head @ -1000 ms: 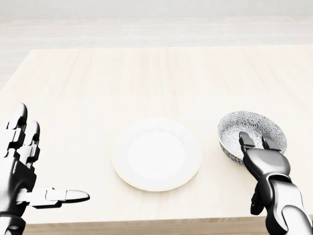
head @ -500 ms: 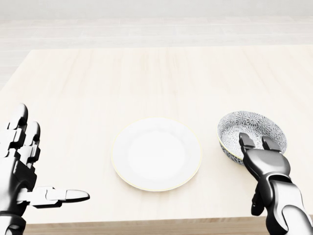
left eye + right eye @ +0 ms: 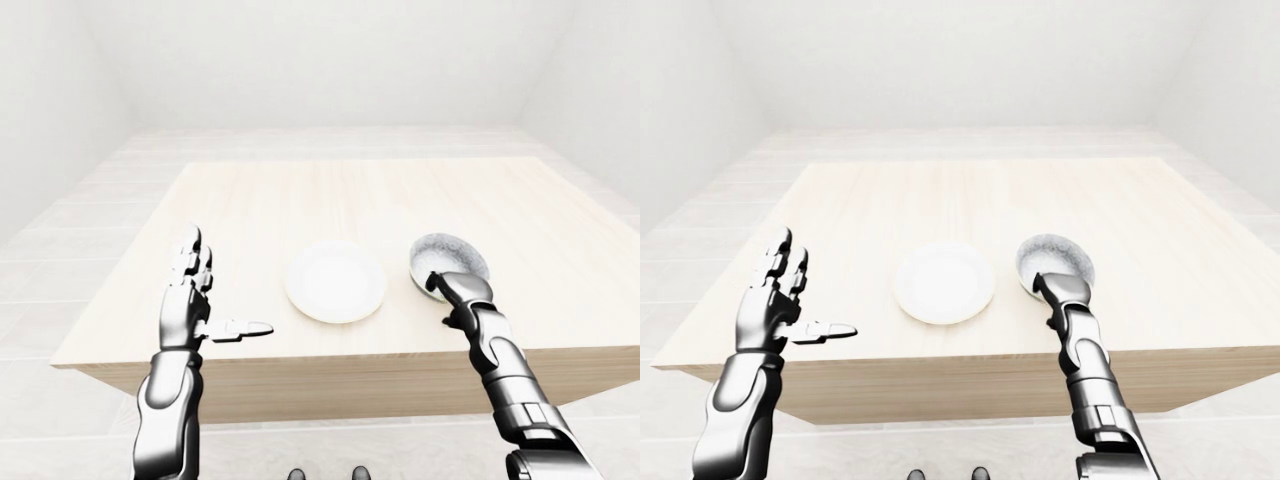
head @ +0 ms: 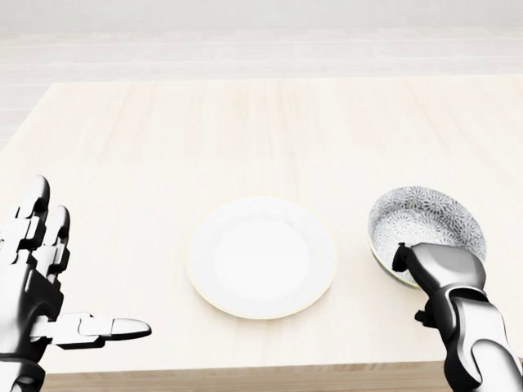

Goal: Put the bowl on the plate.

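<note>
Step in hand: grasp. The right hand [image 4: 437, 268] pinches the near rim of the patterned bowl [image 4: 426, 222], which lies right of the white plate [image 4: 261, 256], apart from it. The left hand [image 4: 37, 278] hovers spread. Next move: lift the bowl, carry it left, lower it centred on the plate.

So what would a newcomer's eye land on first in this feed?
Probably the patterned bowl at the head view's lower right, with the right hand clamped on its near rim. Next, the white plate at the middle of the pale wooden table, apart from the bowl. The left hand hangs open at lower left, holding nothing.
</note>
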You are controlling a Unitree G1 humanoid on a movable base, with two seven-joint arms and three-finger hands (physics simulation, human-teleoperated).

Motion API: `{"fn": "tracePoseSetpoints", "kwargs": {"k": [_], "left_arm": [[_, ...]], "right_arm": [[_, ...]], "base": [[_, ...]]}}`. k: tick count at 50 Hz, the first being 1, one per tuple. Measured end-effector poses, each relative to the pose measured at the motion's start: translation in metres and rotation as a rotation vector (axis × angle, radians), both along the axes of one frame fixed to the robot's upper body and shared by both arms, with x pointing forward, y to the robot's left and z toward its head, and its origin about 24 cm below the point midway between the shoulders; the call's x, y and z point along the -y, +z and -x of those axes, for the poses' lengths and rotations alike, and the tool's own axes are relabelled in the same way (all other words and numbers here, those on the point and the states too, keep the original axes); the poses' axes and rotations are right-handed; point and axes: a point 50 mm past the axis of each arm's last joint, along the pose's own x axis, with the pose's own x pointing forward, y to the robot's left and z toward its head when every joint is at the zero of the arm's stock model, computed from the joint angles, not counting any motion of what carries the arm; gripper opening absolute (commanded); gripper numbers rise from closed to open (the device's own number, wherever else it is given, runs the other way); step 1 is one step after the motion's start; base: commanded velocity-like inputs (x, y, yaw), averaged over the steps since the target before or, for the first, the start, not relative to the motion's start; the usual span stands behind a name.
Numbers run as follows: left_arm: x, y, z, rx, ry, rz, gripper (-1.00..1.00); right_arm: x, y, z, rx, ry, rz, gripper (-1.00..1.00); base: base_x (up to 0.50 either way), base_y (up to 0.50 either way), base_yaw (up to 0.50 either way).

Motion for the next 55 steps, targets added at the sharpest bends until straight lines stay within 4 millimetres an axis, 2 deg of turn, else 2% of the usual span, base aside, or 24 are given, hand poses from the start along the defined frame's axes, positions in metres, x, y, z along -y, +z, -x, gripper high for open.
{"fn": "tracePoseSetpoints", "kwargs": {"k": [29,32,39,55], "left_arm": [[-0.001,-0.009,-0.001,-0.038,-0.002,0.006,1.00],[-0.001,-0.009,-0.001,-0.039,-0.002,0.006,1.00],[-0.001,-0.010,0.000,-0.042,-0.002,0.005,1.00],[-0.001,-0.009,0.001,-0.038,-0.001,0.002,1.00]], "right_arm": [[-0.001,0.006,-0.001,0.012,0.008,0.020,-0.11],[-0.001,0.008,-0.001,0.015,0.010,0.023,-0.22],[-0.002,0.010,-0.001,0.013,0.015,0.025,-0.32],[-0.001,0.019,0.000,0.004,0.019,0.026,-0.33]], "base": [[0.00,0.00,0.00],[0.00,0.00,0.00],[0.00,0.00,0.00],[0.00,0.00,0.00]]}}
